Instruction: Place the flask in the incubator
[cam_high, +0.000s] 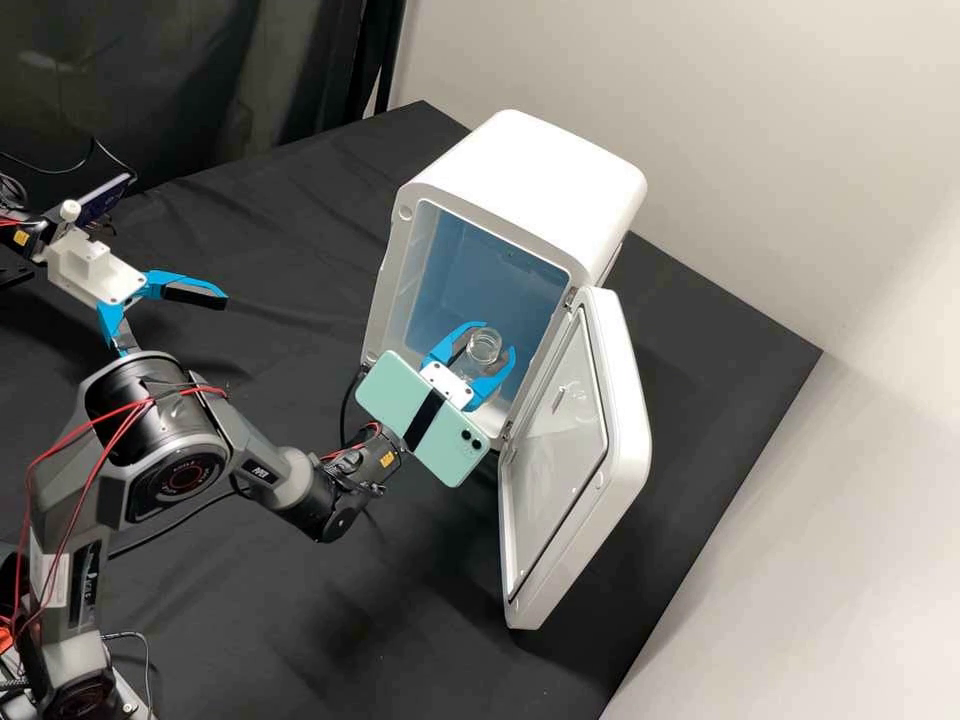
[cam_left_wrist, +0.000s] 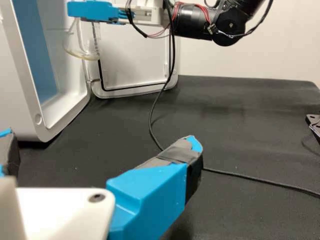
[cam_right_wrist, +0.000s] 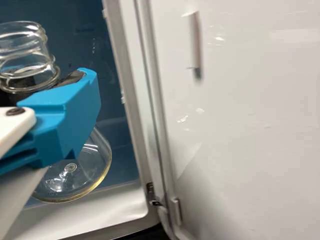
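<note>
Jutting from the near arm (cam_high: 150, 440), pinching the flask (cam_right_wrist: 75, 172) by its neck between the fingers of the right gripper (cam_high: 488, 350). Holding that clear, empty-looking flask just inside the open incubator (cam_high: 530, 170), low in its blue chamber, door (cam_high: 570, 450) standing wide beside the gripper. Spreading wide the fingers of the left gripper (cam_high: 172, 322), well apart from the right one.

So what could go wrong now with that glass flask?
The right gripper holds the flask only by its neck, so smooth glass might slip or swing. Its wide base hangs close to the lower rim of the incubator and could knock it. The open door stands right beside the gripper; a nudge might shift it.
</note>
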